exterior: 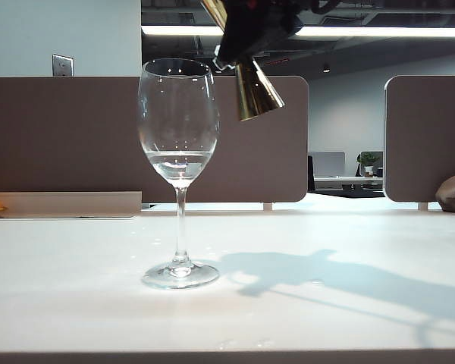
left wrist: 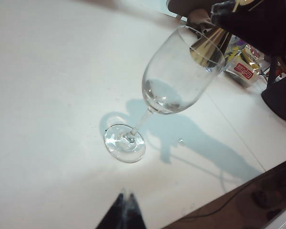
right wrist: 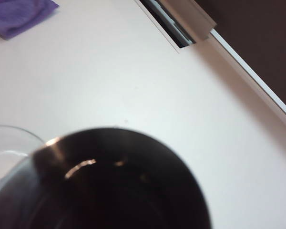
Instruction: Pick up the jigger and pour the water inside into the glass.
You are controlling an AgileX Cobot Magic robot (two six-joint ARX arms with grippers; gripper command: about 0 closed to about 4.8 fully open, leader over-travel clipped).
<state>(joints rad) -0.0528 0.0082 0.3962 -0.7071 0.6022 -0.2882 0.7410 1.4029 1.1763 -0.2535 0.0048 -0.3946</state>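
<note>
Jaws of the left gripper (left wrist: 125,210) show only as dark tips close together at the edge of the left wrist view, low over the white worktop (exterior: 76,280) and pointing toward the glass's foot — whether they are fully closed I cannot tell. Nothing is between them.

Left of the middle in the exterior view stands the glass (exterior: 179,152), upright on the worktop, with the water (exterior: 179,158) as a shallow clear pool in the bottom of its bowl. A few droplets lie on the worktop near its foot.

Just right of the glass's rim and slightly above it hangs the jigger (exterior: 256,92), gold and tilted, its visible cone flaring down and to the right, not touching the glass. The right gripper (exterior: 246,34) is clamped on the jigger's narrow middle — a dark mass at the top of the exterior view. In the right wrist view the jigger's dark round body fills the foreground, with the glass rim beside it.
</note>
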